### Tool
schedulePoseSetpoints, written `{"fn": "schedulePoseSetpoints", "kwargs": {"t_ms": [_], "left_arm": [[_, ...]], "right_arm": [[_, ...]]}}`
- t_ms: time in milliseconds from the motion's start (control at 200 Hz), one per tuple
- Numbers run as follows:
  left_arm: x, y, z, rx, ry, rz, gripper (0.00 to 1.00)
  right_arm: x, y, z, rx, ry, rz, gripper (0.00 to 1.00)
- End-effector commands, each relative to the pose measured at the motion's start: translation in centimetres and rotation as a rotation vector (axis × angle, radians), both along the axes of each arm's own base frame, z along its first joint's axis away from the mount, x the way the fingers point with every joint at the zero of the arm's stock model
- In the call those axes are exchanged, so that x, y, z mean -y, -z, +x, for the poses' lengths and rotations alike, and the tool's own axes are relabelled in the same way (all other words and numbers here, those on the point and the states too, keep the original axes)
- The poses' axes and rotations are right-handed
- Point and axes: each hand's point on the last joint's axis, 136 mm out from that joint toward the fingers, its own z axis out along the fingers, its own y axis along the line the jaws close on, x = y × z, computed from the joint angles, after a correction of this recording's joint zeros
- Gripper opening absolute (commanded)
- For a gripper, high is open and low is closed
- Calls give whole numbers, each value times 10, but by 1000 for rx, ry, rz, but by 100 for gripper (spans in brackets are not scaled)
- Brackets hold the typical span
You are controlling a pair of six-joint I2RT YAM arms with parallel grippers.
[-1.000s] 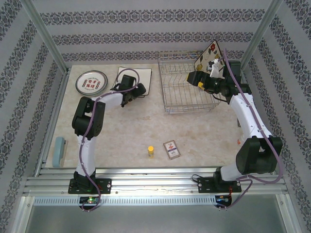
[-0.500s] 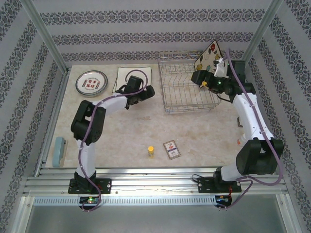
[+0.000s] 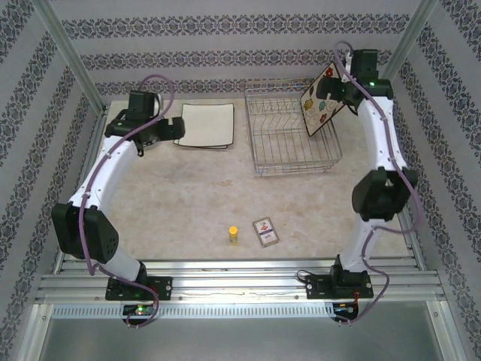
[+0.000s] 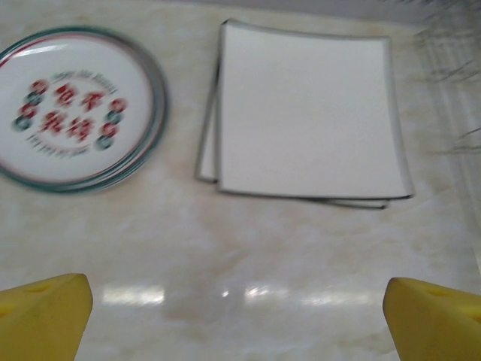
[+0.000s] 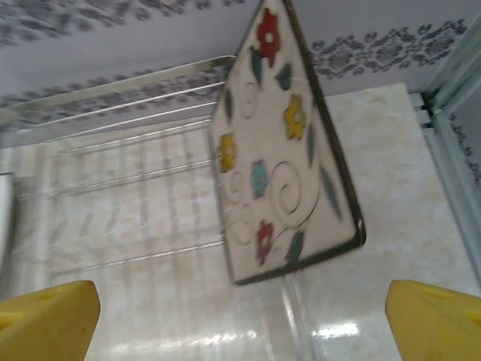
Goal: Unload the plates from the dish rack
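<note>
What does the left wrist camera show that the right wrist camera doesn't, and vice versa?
Left wrist: a round patterned plate and two stacked square plates lying flat on the table. Right wrist: a flowered square plate standing on edge at the dish rack. Both: rack wires, the marbled table, and their own yellow fingers spread open.

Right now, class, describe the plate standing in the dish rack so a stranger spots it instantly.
On the table, find the chrome wire dish rack. In its far right corner a square cream plate stands on edge. Unlike the plain square plates lying flat beside the rack, it shows coloured flowers.
</note>
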Motion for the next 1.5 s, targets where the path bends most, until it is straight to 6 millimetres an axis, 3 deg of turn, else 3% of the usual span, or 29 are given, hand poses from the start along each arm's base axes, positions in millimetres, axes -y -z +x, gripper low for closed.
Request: {"fn": "schedulePoseSetpoints", "kwargs": {"t_ms": [0,205,380,475,525,605,934,1084,1139,1414,1494], "left_arm": [[-12,23,-29,-136,71,44,99],[-25,39,-20,-174,63,41,99],[-26,45,-9,-176,64,31,99],[-26,45,-4,-170,69,34,99],[-26,45,-2,-170,72,36,99],[-26,46,1,-168,74,37,99],[-26,50,-2,-166,75,33,99],[-28,49,-6,-159,68,33,99],[-28,50,-8,-161,66,35,99],[-31,49,-12,-157,60,37,99],[-30,48,-12,-153,60,36,99]], "right_arm": [[30,13,11,-76,37,-127,98],[47,25,47,-53,42,-120,95],[37,50,61,-59,-10,-26,87],[32,61,66,-65,-31,3,78],[30,64,68,-65,-37,12,74],[29,65,70,-59,-39,18,61],[24,71,73,-64,-35,34,39],[16,72,76,-57,-38,31,27],[13,73,77,-59,-40,32,18],[0,81,80,-69,-50,36,0],[-3,81,80,-66,-47,34,0]]}}
